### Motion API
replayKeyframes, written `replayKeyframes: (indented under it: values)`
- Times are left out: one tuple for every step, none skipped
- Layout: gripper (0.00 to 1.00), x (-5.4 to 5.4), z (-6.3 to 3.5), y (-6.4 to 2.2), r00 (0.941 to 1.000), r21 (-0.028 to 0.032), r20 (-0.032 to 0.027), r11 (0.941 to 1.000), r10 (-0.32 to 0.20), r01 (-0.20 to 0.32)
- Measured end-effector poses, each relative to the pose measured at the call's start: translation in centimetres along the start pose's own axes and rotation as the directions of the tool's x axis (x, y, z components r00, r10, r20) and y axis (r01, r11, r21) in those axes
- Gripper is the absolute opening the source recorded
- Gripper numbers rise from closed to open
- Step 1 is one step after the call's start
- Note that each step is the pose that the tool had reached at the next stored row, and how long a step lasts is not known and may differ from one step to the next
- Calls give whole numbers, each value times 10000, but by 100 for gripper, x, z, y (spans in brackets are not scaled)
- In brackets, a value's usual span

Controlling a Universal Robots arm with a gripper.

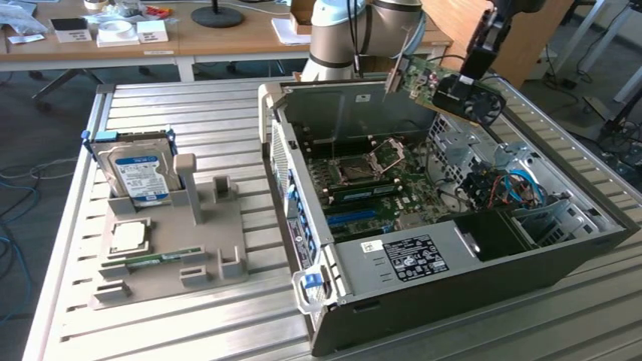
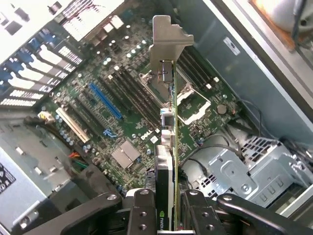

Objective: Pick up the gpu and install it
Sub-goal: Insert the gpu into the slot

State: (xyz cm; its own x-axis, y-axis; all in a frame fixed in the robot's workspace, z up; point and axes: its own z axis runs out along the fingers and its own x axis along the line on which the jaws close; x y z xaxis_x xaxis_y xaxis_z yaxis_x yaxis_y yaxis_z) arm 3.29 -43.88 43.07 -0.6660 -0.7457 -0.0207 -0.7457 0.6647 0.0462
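Note:
The gpu [image 1: 441, 86], a green circuit board with a black fan shroud and a silver end bracket, hangs tilted in the air above the open computer case [image 1: 441, 226]. My gripper [image 1: 471, 64] is shut on the card's upper edge. In the wrist view the gpu [image 2: 168, 147] is seen edge-on between my black fingers [image 2: 142, 210], with its silver bracket [image 2: 168, 36] at the far end. Below it lies the green motherboard [image 2: 122, 117] with a blue slot [image 2: 105, 100] and the open processor socket [image 2: 193, 100].
A grey holder tray [image 1: 171, 256] on the slatted metal table [image 1: 180, 113] stands at the exterior view's left, with a blue-labelled hard drive [image 1: 138, 177], a memory stick [image 1: 150, 259] and a processor [image 1: 128, 237]. The robot base [image 1: 346, 37] rises behind the case. Cables [image 1: 501, 188] crowd the drive cage.

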Motion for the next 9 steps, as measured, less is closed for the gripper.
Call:
replayKeyframes:
  values:
    - [27,0,0,0,9999,-3,-6,9999,-151,151]
    - [27,0,0,0,9995,-6,-13,9995,-302,302]
    - [27,0,0,0,9990,-10,-20,9990,-453,453]
    - [27,0,1,0,9982,-14,-27,9982,-601,601]
    - [27,0,1,0,9972,-17,-33,9972,-750,750]
    - [27,0,1,0,9958,-21,-41,9958,-915,915]
    - [27,0,1,0,9943,-25,-48,9943,-1068,1068]
    - [27,0,1,0,9926,-28,-54,9926,-1213,1213]
    - [27,0,2,0,9908,-32,-60,9908,-1353,1353]
